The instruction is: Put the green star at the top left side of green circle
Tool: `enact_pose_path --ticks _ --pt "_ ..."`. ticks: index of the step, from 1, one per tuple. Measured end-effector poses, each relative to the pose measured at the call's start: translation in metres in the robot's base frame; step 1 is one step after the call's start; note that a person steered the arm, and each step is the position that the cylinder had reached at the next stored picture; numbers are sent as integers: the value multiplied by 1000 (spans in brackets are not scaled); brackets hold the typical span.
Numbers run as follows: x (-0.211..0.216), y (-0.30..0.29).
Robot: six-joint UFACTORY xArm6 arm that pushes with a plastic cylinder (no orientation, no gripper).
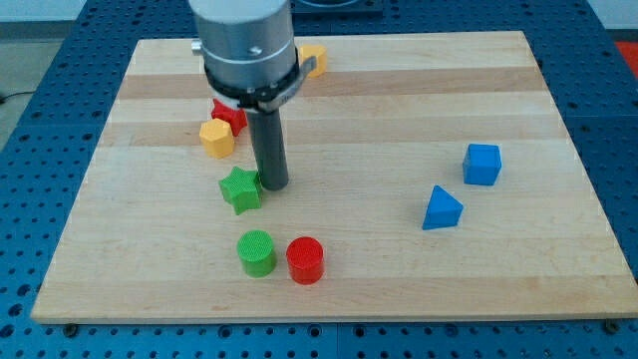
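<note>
The green star [240,189] lies on the wooden board, left of centre. The green circle [256,252] stands below it, slightly to the right, with a gap between them. My tip [273,184] is down on the board right at the star's right side, touching or nearly touching it. The rod rises from there into the grey arm body at the view's top.
A red cylinder [305,260] stands right beside the green circle. A yellow block [216,138] and a red block [229,115] sit above the star. Another yellow block [313,59] shows partly behind the arm. A blue triangle [442,208] and blue cube [481,164] lie at the right.
</note>
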State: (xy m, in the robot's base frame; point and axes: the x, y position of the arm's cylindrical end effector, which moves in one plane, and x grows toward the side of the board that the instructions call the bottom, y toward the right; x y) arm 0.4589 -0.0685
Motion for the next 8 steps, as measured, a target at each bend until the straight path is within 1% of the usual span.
enact_pose_path --ticks 1,2,3,4,5,6,7,8 --pt "14 -37" --pt "24 -31" --pt "24 46" --pt "46 94" --pt "59 141" --pt "137 152" --pt "159 130" --pt "154 78"
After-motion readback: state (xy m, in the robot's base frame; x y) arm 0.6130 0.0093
